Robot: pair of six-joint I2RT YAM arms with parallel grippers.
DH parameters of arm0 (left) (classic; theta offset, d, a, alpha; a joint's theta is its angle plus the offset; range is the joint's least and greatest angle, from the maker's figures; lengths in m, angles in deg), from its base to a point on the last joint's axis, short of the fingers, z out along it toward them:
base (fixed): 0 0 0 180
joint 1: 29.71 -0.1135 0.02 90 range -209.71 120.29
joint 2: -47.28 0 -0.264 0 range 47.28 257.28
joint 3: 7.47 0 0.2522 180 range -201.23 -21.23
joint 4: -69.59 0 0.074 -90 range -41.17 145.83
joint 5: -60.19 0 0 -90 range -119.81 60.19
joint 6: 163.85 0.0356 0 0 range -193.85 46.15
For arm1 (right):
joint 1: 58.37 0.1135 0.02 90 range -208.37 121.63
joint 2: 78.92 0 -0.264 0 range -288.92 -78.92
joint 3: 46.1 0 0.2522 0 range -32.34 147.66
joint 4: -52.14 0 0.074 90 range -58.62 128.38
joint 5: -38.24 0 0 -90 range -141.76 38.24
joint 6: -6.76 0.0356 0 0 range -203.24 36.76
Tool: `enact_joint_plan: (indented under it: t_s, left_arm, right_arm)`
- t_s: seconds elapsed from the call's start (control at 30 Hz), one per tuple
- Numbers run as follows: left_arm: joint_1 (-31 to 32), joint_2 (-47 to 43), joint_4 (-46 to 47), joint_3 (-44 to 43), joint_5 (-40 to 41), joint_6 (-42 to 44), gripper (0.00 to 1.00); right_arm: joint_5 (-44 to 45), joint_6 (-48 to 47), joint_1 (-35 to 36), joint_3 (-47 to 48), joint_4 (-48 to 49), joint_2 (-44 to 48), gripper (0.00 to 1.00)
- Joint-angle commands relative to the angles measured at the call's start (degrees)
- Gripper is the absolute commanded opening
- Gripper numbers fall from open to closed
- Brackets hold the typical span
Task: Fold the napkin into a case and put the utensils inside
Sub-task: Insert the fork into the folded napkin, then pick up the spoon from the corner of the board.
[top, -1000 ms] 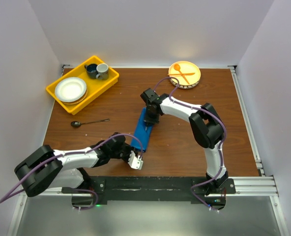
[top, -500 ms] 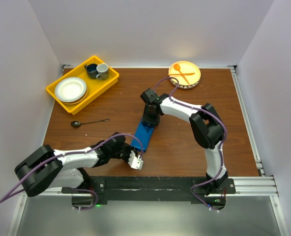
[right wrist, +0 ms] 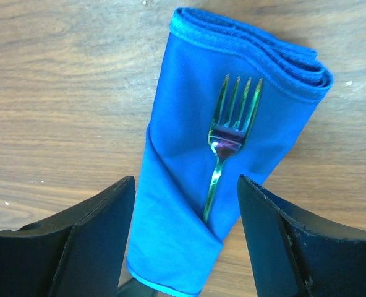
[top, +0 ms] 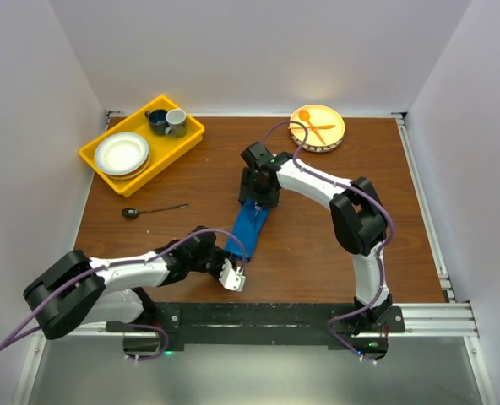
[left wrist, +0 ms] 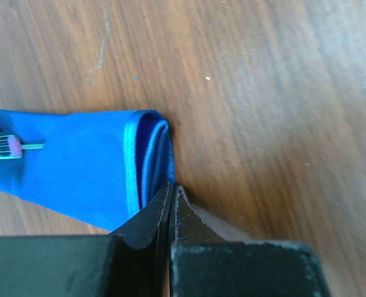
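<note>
The napkin (top: 250,224) lies folded as a long blue case (right wrist: 189,185) on the wooden table. The iridescent metal fork (right wrist: 229,133) rests on it, tines bare and handle tucked under a fold; its tines (left wrist: 2,147) also show in the left wrist view. My right gripper (right wrist: 186,182) hangs open over the case's far end, one finger on each side, touching nothing; in the top view my right gripper (top: 258,187) sits over the case's far end. My left gripper (left wrist: 171,193) is shut, its tips against the case's near end (left wrist: 147,154). The metal spoon (top: 153,209) lies to the left.
A yellow tray (top: 182,140) at the back left holds a white plate (top: 121,153) and two cups (top: 167,121). A yellow plate (top: 331,133) at the back holds an orange plastic spoon and fork (top: 312,126).
My right gripper has opened, let go of the fork and drawn back toward the far end of the case. The left arm has stayed where it was.
</note>
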Motion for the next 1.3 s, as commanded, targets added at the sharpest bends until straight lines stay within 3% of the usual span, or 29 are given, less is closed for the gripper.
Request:
enact_joint_plan:
  t_s: [0.0,0.13,0.2,0.4,0.53,0.7,0.9,1.27]
  left_arm:
    - [0.2,-3.3,-16.9,-3.8,-7.5,2.5,0.06]
    - [0.0,-10.1,-32.2,-9.8,-13.6,3.4,0.24]
    - [-0.8,-12.4,-38.5,-13.7,-14.8,0.5,0.31]
    - [-18.8,-14.1,-54.0,-25.1,-18.0,-4.2,0.57]
    - [-39.1,-5.7,-62.4,-32.9,-18.7,3.2,0.6]
    - [-57.0,10.6,-68.1,-42.1,-16.2,11.4,0.61]
    - [-63.2,22.9,-69.3,-50.9,-12.3,19.7,0.55]
    - [-61.9,29.3,-59.6,-48.8,-8.3,21.5,0.51]
  right_arm:
    - [1.8,-6.1,-0.7,3.7,-0.3,3.8,0.75]
    - [1.9,-14.9,-1.3,8.9,1.1,4.6,0.98]
    - [1.8,-20.9,-1.5,9.4,2.6,5.9,0.98]
    - [-5.7,-34.6,-4.8,1.2,15.1,15.5,0.98]
    - [-12.8,-40.3,-8.1,1.0,14.6,16.8,0.98]
    - [-17.6,-44.1,-9.5,0.3,10.6,17.3,0.98]
    - [-22.7,-45.6,-10.1,-2.4,8.8,18.3,0.98]
    - [-25.1,-46.3,-11.2,0.2,5.9,15.7,0.98]
